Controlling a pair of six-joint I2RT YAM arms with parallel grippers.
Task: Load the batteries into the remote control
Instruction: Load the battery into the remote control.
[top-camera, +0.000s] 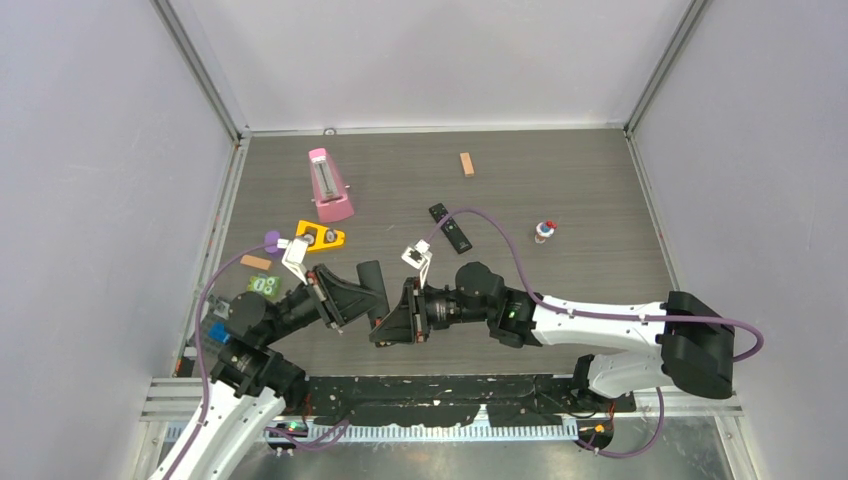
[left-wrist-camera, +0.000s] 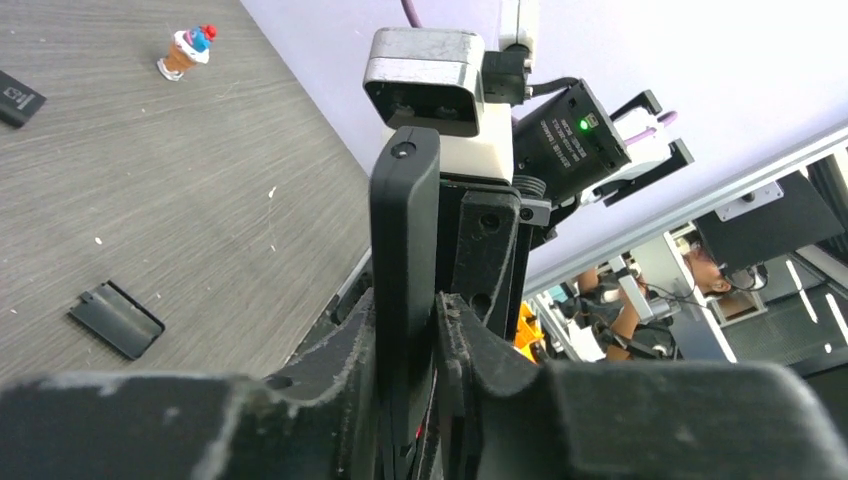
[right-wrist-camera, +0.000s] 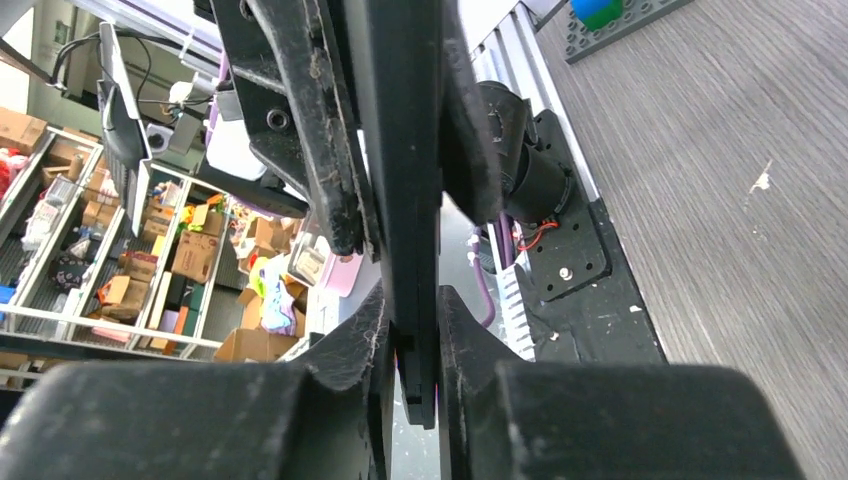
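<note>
- Left end effector (left-wrist-camera: 408, 335): narrow, opening around the remote control (left-wrist-camera: 404, 230), a black bar standing on edge between its fingers.
- Right end effector (right-wrist-camera: 412, 330): narrow, clamped on the same remote control from the opposite side.
- Remote control: held by the right end effector, at 8 o'clock from the centre of the table (top-camera: 560, 180).
- Flat black cover (left-wrist-camera: 116, 319): lies on the table, at 8 o'clock from the remote control in the left wrist view.

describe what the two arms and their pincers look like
Both arms are built of white links and bulky black joints: the left arm and the right arm. A purple cable runs along each. The left pincer and right pincer are black and chunky, scuffed whitish along the edges.
</note>
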